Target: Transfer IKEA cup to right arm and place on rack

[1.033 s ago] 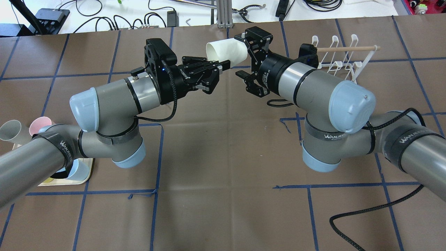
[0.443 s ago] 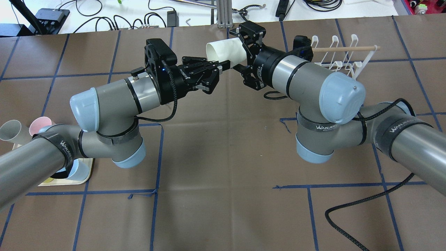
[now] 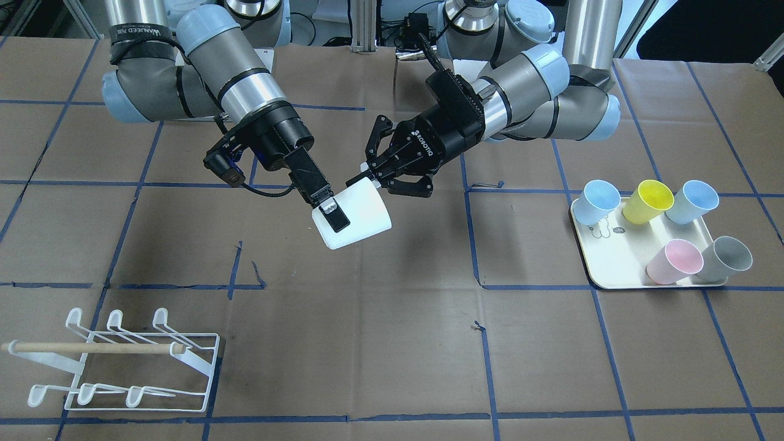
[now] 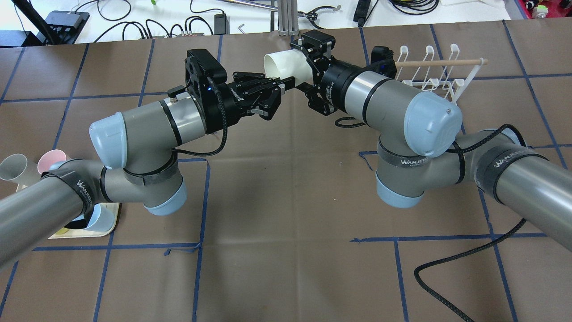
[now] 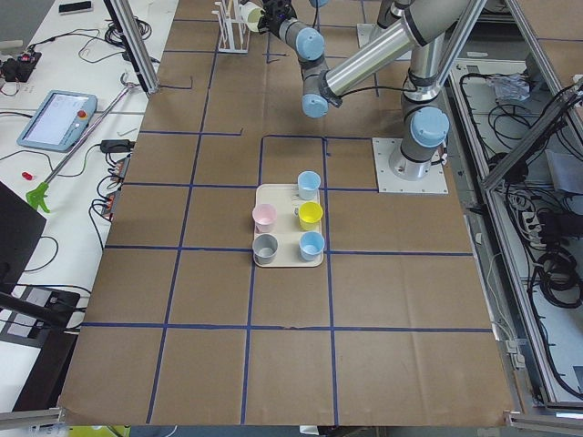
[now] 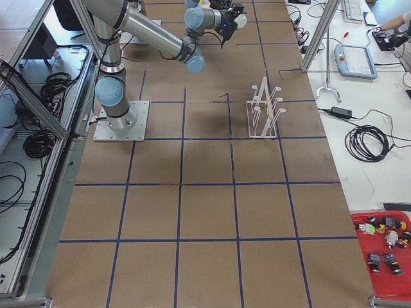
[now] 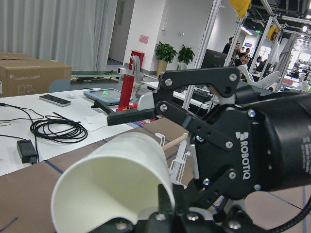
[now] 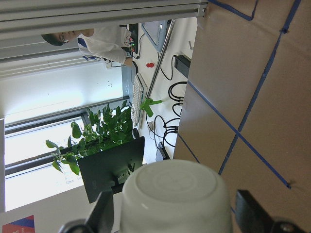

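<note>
The white IKEA cup (image 3: pixel 364 214) lies on its side in mid-air over the table's middle. My left gripper (image 3: pixel 362 177), with linked-bar fingers, is shut on the wall at its rim, as the left wrist view shows (image 7: pixel 160 213). My right gripper (image 3: pixel 335 222), with flat straight fingers, is open and straddles the cup's base end. In the right wrist view the cup's base (image 8: pixel 175 194) sits between the two fingers with a small gap on each side. From overhead the cup (image 4: pixel 286 65) hangs between both grippers. The white wire rack (image 3: pixel 122 361) stands empty on the right arm's side.
A cream tray (image 3: pixel 649 269) with several coloured cups sits on the left arm's side. The rack (image 4: pixel 438 74) is just behind the right wrist in the overhead view. A black cable (image 4: pixel 447 273) trails on the table under the right arm.
My right arm has moved toward the cup, and its open fingers have slid over the cup's base. My left arm and the cup have stayed still.
</note>
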`<state>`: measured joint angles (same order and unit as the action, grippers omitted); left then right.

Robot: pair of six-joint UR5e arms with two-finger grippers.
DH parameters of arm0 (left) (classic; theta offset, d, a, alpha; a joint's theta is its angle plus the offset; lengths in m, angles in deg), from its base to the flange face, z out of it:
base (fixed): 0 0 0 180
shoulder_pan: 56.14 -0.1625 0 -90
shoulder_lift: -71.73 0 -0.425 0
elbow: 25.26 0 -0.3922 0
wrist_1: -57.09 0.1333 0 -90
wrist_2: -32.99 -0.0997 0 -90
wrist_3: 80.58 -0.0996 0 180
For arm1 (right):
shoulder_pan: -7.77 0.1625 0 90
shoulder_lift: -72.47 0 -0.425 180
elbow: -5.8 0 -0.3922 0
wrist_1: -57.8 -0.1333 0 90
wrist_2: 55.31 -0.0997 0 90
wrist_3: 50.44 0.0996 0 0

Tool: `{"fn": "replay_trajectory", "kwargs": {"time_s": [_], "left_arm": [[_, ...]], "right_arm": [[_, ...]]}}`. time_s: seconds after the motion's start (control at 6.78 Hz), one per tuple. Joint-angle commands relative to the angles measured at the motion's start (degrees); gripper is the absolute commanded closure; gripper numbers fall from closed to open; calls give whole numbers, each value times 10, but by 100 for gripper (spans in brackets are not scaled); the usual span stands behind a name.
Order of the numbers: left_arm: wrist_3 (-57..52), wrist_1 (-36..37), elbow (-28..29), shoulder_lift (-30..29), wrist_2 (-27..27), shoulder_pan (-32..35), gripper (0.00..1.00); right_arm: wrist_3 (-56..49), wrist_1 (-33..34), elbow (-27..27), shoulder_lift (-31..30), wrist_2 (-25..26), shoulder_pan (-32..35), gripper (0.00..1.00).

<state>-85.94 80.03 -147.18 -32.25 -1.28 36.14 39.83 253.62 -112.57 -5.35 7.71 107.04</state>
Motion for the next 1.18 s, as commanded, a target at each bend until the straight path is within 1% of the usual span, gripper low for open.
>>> {"fn": "replay_trajectory", "kwargs": {"time_s": [0.0,0.15,0.3,0.44,0.59,0.74,1.03], "left_arm": [[1,0,0,0,-1,0,100],[0,0,0,0,-2,0,100],[0,0,3,1,-2,0,87],[0,0,5,1,-3,-1,36],[0,0,6,0,0,-1,18],[0,0,7,0,-1,-3,1],[0,-1,6,0,2,-11,1]], "right_arm": [[0,0,1,0,-1,0,36],[0,0,1,-1,-1,0,45],[0,0,1,-2,0,0,50],[0,0,2,-2,1,0,56],[0,0,2,-2,0,0,59],[0,-1,2,-2,0,0,61],[0,0,2,-2,1,0,64]]}}
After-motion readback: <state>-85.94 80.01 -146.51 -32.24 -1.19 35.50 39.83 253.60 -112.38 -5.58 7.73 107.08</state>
